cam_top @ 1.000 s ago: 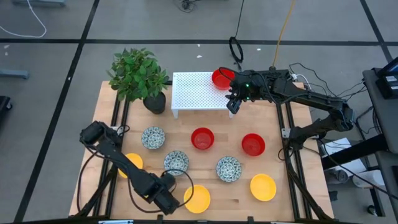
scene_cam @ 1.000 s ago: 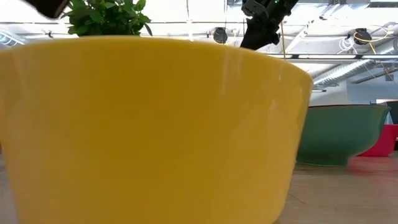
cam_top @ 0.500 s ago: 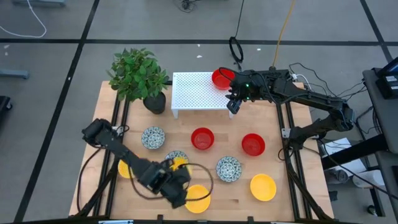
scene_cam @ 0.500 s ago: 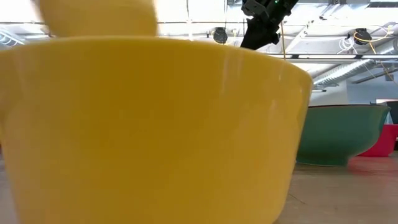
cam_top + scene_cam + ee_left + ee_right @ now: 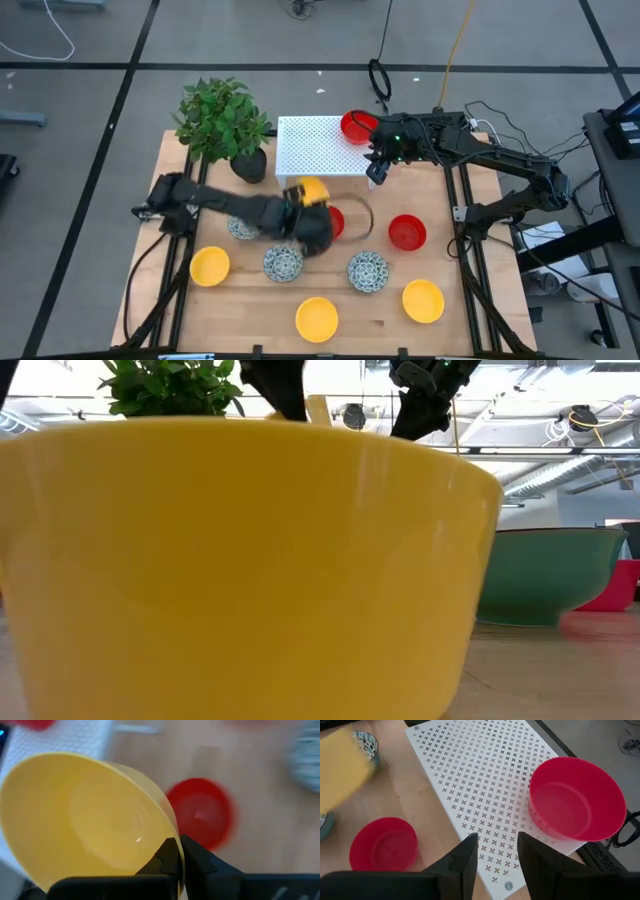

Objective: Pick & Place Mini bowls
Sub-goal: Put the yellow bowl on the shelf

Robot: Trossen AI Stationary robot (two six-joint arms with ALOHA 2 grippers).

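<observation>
My left gripper (image 5: 305, 203) is shut on a yellow mini bowl (image 5: 309, 189), above the table's middle just in front of the white perforated rack (image 5: 315, 148). A red bowl (image 5: 354, 125) stands on the rack's far right corner. My right gripper (image 5: 496, 854) hovers open over the rack's right end, touching nothing. Standing on the table are two red bowls (image 5: 406, 232), one (image 5: 334, 222) partly hidden by my left gripper. Three speckled bowls (image 5: 283, 262) and three yellow ones (image 5: 317, 318) stand there too. My left gripper pinches the yellow bowl's rim (image 5: 176, 851), one finger (image 5: 162, 861) inside the bowl and the other (image 5: 202, 864) outside its wall. The fingers slant down from the table's left. The bowl is tilted onto its side and is lifted clear of the table.
A potted plant (image 5: 222, 122) stands at the far left, beside the rack. In the low view a yellow bowl (image 5: 240, 560) near the front edge fills most of the picture. Bare wood shows between the bowls and along the left edge.
My left gripper, still shut on the yellow bowl, has swung from the near edge toward the table's far edge and right, rising and rolling its wrist, toward the rack. The bowl went with it, clear of the table, and now lies tilted.
</observation>
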